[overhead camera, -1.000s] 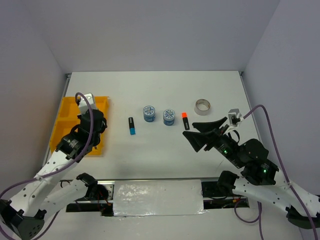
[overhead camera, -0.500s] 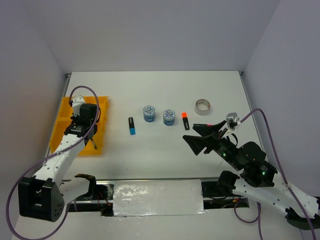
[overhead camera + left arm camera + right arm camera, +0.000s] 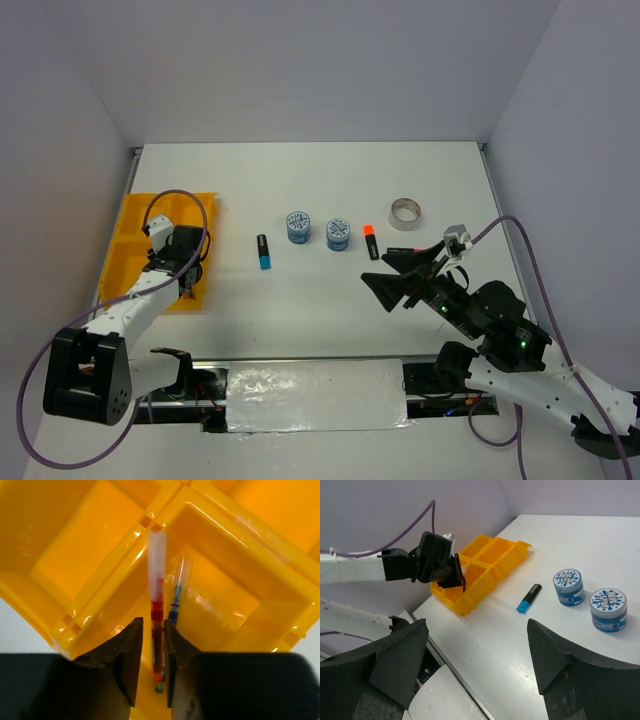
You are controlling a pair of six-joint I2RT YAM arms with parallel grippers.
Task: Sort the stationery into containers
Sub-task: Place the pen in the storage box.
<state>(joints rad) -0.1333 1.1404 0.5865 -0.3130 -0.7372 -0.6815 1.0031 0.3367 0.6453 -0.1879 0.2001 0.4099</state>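
My left gripper (image 3: 152,625) hangs low in the near right compartment of the yellow tray (image 3: 100,555). Its jaws are slightly open around the red pen (image 3: 156,605), with a gap on the left side. The red pen lies in the compartment beside the blue pen (image 3: 175,597). On the table lie a blue-ended highlighter (image 3: 264,252), two patterned jars (image 3: 298,226) (image 3: 338,234), an orange-ended highlighter (image 3: 371,241) and a silvery tape ring (image 3: 405,212). My right gripper (image 3: 375,265) hovers wide open and empty, near the orange highlighter.
The tray (image 3: 130,225) sits by the left wall, and my left gripper (image 3: 185,262) is over its near right part. In the right wrist view the tray (image 3: 490,562), blue highlighter (image 3: 529,598) and jars (image 3: 569,586) lie ahead. The table's near edge runs below.
My left gripper has moved nearer and lower within the tray and its jaws have loosened off the red pen. The right gripper has dipped slightly, still open.
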